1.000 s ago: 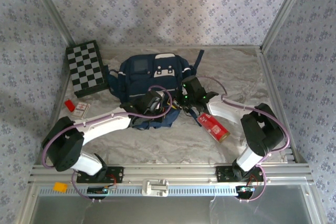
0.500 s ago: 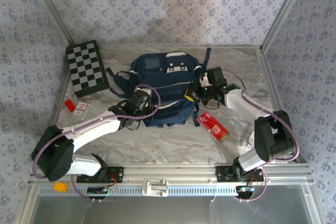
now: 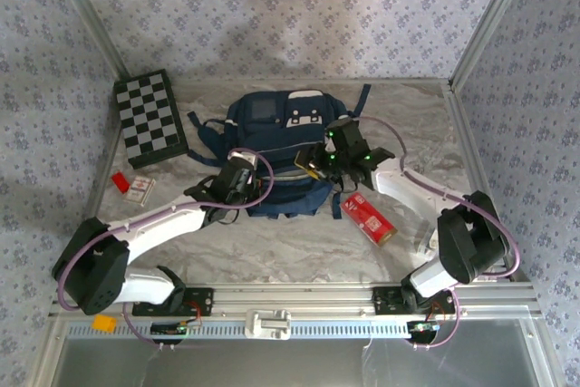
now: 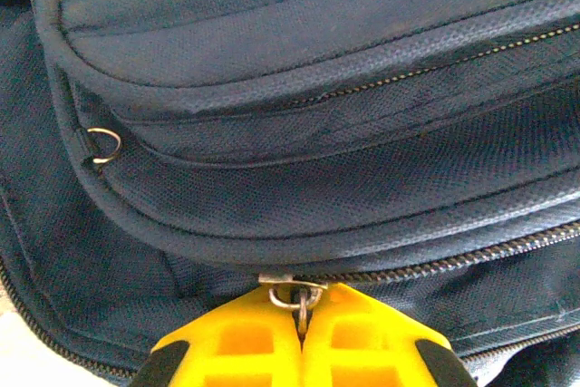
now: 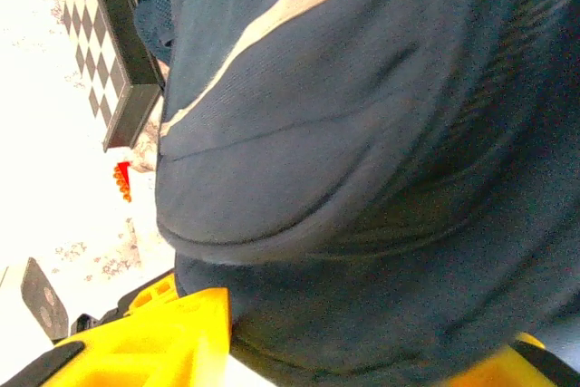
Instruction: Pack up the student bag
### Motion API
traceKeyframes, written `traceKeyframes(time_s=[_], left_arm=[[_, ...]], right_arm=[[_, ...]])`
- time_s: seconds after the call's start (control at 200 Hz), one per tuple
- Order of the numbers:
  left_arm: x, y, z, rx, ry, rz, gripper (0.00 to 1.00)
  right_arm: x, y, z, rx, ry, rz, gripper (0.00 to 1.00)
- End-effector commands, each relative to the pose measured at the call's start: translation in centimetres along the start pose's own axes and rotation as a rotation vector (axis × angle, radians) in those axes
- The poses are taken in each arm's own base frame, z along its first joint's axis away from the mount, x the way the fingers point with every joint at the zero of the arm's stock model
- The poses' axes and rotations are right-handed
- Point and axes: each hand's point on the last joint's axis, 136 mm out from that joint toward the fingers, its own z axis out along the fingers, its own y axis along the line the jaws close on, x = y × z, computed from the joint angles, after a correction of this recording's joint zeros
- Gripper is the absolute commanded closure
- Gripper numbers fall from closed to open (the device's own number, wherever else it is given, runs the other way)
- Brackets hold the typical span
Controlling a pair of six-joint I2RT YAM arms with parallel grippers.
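1. A checkered board point(image 3: 149, 118) sits in the far-left corner of the counter point(image 3: 272, 260). A small red piece point(image 3: 120, 182) and a pale card point(image 3: 140, 190) lie by the left edge. All three are apart from the bag, so I take them as things waiting to go in.
2. My left arm point(image 3: 163, 219) reaches the bag's near-left side. The left jaws are pressed together, pinching the zip pull point(image 4: 294, 295), a metal ring on the slider. I judge this grip is for drawing the zip open.
3. The student bag point(image 3: 272, 133) lies flat mid-counter, toward the far edge, with its front pockets up.
4. The right jaws are spread and straddle a bulge on the bag's right side. I can't tell whether they press it. Likely they steady the bag.
5. A red box point(image 3: 367, 217) lies just beside the bag's near-right corner, handy for my right arm point(image 3: 426, 197).
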Motion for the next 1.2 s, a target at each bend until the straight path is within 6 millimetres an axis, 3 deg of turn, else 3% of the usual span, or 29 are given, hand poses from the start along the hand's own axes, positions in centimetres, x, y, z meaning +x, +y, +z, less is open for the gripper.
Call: traceKeyframes(time_s=[0.0,0.17,0.305,0.405,0.585,0.68,0.835,0.925,1.089,1.194], left_arm=[[-1.3,-1.1,0.3,0.046,-0.042,0.000,1.00],[-1.1,-1.3,0.7,0.053,-0.033,0.003,1.00],[-1.0,-0.5,0.3,0.018,-0.036,0.016,1.00],[-0.6,0.9,-0.4,-0.035,-0.042,0.020,1.00],[0.1,4.8,-1.3,-0.146,-0.051,-0.043,1.00],[0.4,8.6,-1.3,-0.249,-0.034,-0.132,1.00],[-1.3,13.4,-1.1,-0.318,-0.093,-0.271,1.00],[-3.1,14.1,-0.1,-0.266,-0.117,-0.314,1.00],[-4.7,16.5,1.2,-0.339,-0.115,-0.338,1.00],[-5.8,14.9,0.4,-0.229,-0.221,-0.297,1.00]], right_arm=[[-0.6,1.9,1.5,-0.019,-0.090,0.033,0.57],[-0.4,2.2,4.0,0.012,-0.106,0.061,0.61],[-0.3,2.7,4.2,0.007,-0.101,0.043,0.78],[0.1,2.6,3.2,0.021,-0.073,0.018,1.00],[0.9,2.1,1.3,-0.009,0.012,-0.010,1.00],[1.1,1.4,0.3,-0.020,0.038,-0.028,1.00],[1.7,-0.5,-0.4,-0.037,0.084,0.010,1.00],[2.3,-1.2,-0.3,-0.038,0.116,0.017,1.00],[2.3,-1.1,-1.1,-0.103,0.121,0.063,1.00],[1.9,-0.7,-1.9,-0.111,0.118,0.050,1.00]])
